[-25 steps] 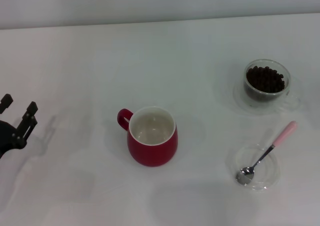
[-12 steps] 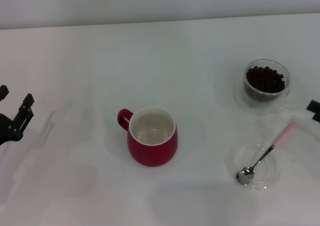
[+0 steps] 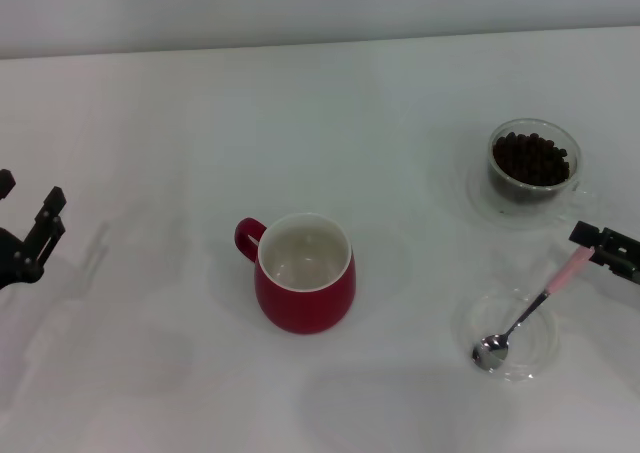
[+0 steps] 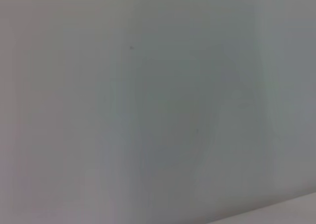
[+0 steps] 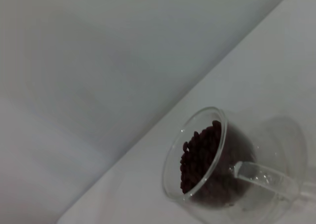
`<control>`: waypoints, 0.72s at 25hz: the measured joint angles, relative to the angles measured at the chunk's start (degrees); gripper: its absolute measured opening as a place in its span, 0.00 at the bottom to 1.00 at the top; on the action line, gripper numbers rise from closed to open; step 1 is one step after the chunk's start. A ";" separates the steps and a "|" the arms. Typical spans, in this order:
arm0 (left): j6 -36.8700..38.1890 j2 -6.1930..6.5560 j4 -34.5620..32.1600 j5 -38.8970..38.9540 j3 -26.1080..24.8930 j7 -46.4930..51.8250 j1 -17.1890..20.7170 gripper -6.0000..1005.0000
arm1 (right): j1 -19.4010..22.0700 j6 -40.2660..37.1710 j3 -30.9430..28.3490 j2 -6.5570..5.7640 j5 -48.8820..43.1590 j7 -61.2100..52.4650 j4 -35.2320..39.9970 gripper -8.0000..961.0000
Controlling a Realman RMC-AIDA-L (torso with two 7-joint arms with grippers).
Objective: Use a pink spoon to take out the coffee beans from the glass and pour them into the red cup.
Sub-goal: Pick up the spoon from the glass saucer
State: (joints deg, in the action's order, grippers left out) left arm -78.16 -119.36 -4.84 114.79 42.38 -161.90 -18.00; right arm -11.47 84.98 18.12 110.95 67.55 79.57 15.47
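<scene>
Two grippers: left gripper (image 3: pixel 28 205) spread open at worktop's (image 3: pixel 330 103) left edge; right gripper (image 3: pixel 606 249) part open.
Pink spoon (image 3: pixel 528 310): bowl in clear dish (image 3: pixel 508 335), right edge.

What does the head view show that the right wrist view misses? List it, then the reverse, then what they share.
Only the head view: the red cup, the pink spoon lying in a clear shallow dish, the left gripper at the table's left edge, the right gripper near the spoon's handle. Only the right wrist view: nothing. Shared: the glass of coffee beans.
</scene>
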 joint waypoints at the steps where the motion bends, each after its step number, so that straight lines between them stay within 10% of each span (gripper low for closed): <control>1: 0.00 0.00 0.00 0.00 -0.03 0.00 0.02 0.58 | -0.05 -0.24 0.21 0.13 -0.04 0.02 0.00 0.66; 18: 0.83 0.00 0.01 0.00 -0.11 0.00 -0.37 0.57 | -0.54 -1.00 1.15 1.28 -0.24 1.45 0.00 0.66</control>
State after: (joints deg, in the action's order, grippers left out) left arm -77.33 -119.36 -4.83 114.79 42.27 -161.90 -18.37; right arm -12.00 83.98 19.26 112.23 67.32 81.01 15.47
